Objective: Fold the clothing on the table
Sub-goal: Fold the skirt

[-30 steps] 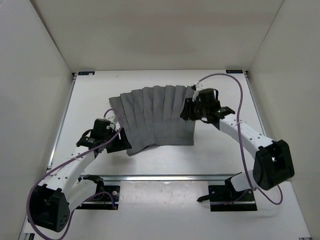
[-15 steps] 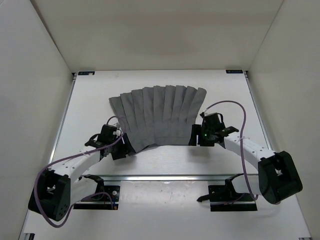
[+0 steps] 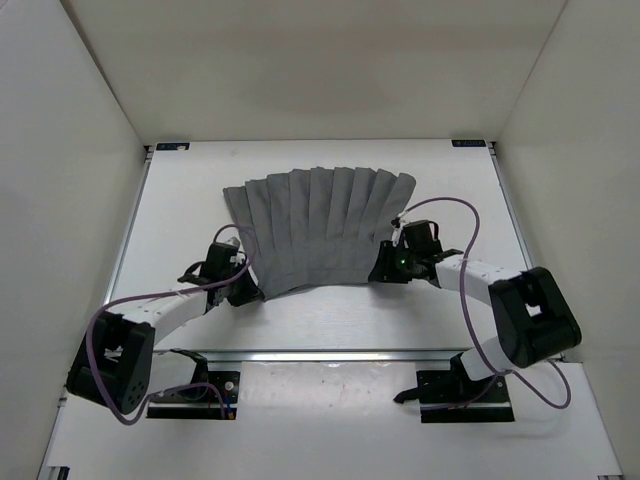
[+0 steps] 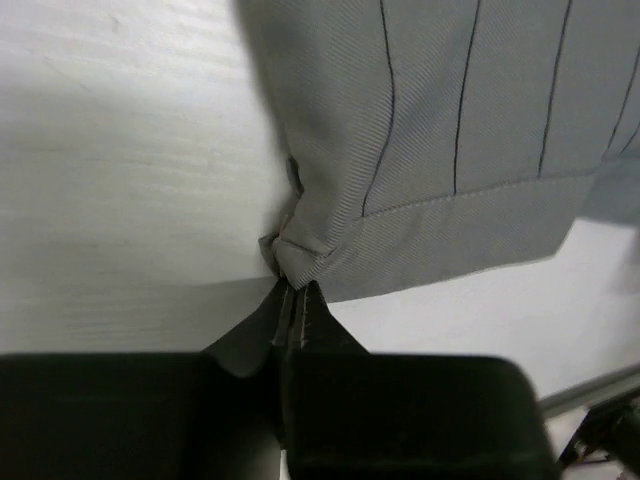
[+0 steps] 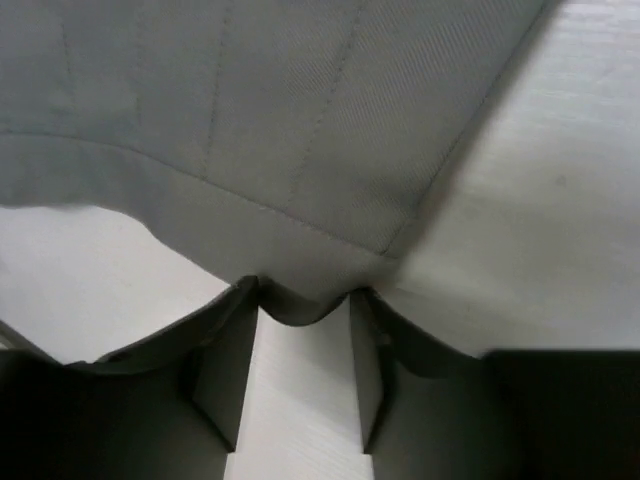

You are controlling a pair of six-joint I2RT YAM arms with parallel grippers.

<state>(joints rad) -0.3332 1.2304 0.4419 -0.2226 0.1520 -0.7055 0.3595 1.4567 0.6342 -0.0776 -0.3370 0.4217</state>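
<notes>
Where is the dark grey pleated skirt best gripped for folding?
Likely at the two near corners of the dark grey pleated skirt, coming low from the near side: its stitched hem lies flat on the white table, so only those edges offer a pinch.

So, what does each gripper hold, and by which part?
The left gripper pinches the clothing at a near corner; the right gripper is open around its near edge.

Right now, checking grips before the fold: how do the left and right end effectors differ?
Left end effector pinched shut on the clothing, bunching its near-left corner; right end effector stands open, the near-right hem sagging between its fingers. Both sit at its near edge.
</notes>
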